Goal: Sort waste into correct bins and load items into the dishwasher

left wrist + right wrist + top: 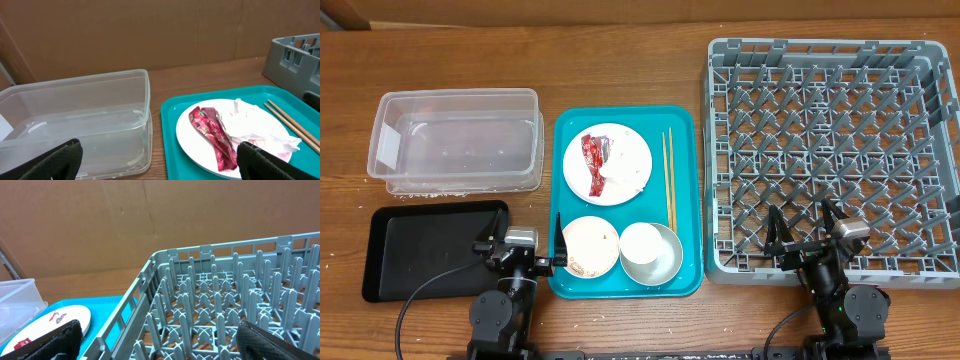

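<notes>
wrapper (591,164), red and crinkled, lies on the far plate (636,150) in the teal tray (686,200), its long axis running near to far, tissue (618,173) touching its right side. we judge the left end effector (523,250) nearer: jaws wide and empty at the tray's near left edge, the wrapper far and slightly right of it. the right end effector (803,232), also spread and empty, hangs at the near edge of the rack (820,46), well apart.
</notes>
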Robot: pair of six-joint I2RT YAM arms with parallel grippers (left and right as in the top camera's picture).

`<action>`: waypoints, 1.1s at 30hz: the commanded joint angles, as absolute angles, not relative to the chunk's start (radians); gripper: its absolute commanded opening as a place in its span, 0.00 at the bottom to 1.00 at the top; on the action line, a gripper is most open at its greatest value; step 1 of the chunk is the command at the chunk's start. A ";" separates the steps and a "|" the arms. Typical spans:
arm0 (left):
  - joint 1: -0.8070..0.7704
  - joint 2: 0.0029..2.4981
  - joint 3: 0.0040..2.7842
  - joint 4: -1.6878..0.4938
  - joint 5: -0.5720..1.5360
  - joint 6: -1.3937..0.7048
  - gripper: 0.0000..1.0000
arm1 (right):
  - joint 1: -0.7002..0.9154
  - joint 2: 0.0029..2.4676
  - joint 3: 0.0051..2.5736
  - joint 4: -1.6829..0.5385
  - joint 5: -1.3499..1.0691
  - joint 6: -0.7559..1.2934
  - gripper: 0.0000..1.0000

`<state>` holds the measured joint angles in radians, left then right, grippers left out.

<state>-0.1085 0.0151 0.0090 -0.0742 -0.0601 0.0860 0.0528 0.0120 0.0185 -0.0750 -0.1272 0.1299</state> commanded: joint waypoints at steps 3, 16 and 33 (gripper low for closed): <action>-0.103 0.006 0.005 -0.071 -0.055 0.105 1.00 | 0.052 0.004 0.008 -0.069 -0.133 0.126 1.00; -0.103 0.005 0.005 -0.071 -0.055 0.105 1.00 | 0.052 0.004 0.008 -0.069 -0.133 0.126 1.00; -0.105 0.005 0.033 0.051 0.409 0.019 1.00 | 0.052 0.004 0.099 -0.086 -0.361 0.262 1.00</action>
<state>-0.1089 0.0151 0.0082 0.0116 0.2195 0.0757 0.0528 0.0120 0.0204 -0.0673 -0.3111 0.2146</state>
